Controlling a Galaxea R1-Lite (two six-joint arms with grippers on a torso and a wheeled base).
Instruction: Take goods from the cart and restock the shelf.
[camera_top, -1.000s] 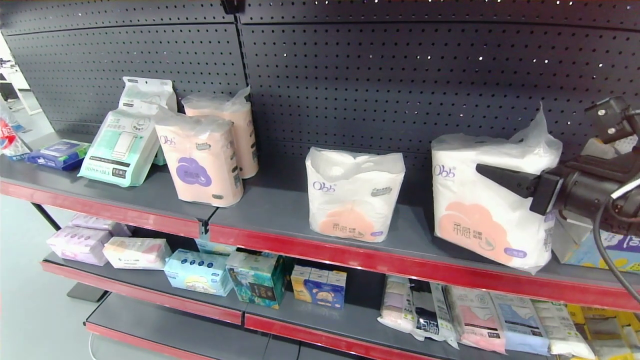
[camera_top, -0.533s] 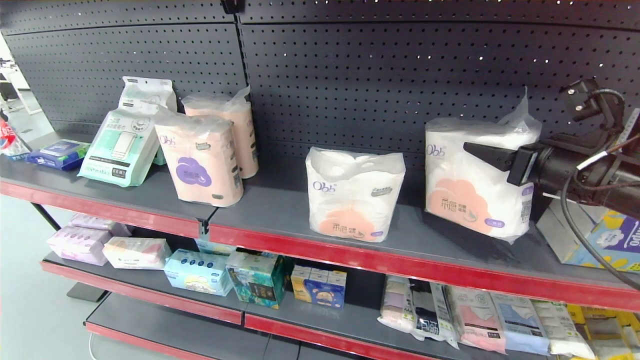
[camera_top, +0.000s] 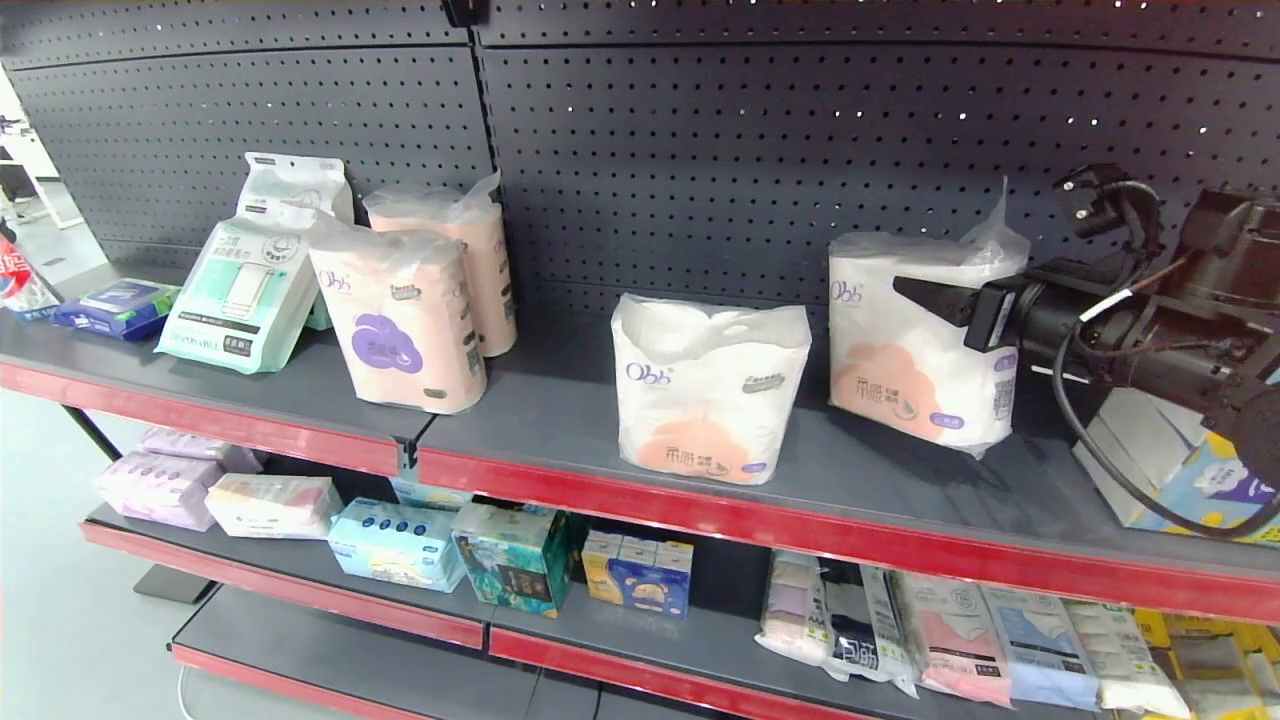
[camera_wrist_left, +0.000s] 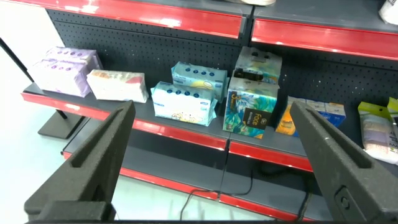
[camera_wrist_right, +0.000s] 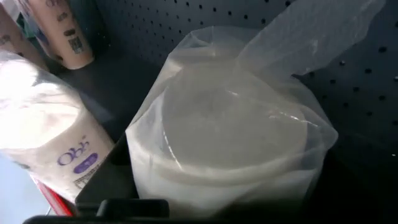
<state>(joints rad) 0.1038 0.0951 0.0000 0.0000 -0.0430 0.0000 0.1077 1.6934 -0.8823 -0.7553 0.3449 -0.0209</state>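
Red-edged upper shelf is running across the front, where the right gripper is clamping the white tissue pack, tilted, lower edge at the board, near a matching pack. The left gripper is hanging wide open, holding nothing, before lower-shelf boxes. Black pegboard is backing everything.

A dark shelf unit is filling the scene, its grey boards running from left to right in three tiers. A black pegboard back wall is rising behind the top board, and a vertical post is splitting it into a left and a right panel. Red strips are edging the near side of every board. A pale floor is spreading out on the near left, catching bright, even light. At the far left, a brighter stretch of room is opening beyond the unit's end.
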